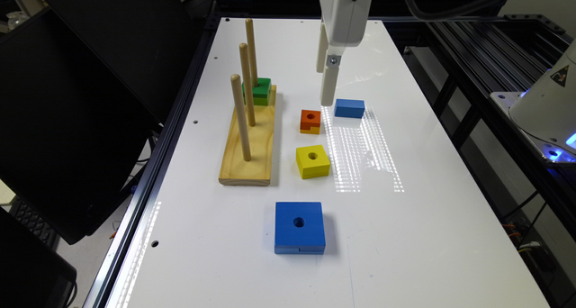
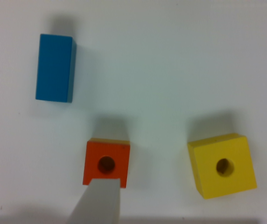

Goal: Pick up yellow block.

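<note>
Yellow block [image 1: 312,161] untouched, pincer [image 1: 327,92] aloft

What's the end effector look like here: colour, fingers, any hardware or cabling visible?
The gripper has a white boxy housing with two long, off-white flat fingers. A small silver bracket with a bolt sits where the near finger meets the body. A thick black cable arcs away above it. In the wrist view a fingertip looks plain grey-beige.

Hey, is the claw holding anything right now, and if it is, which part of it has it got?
Nothing is held. The claw is open above the table, with the yellow block lying free below and untouched.
</note>
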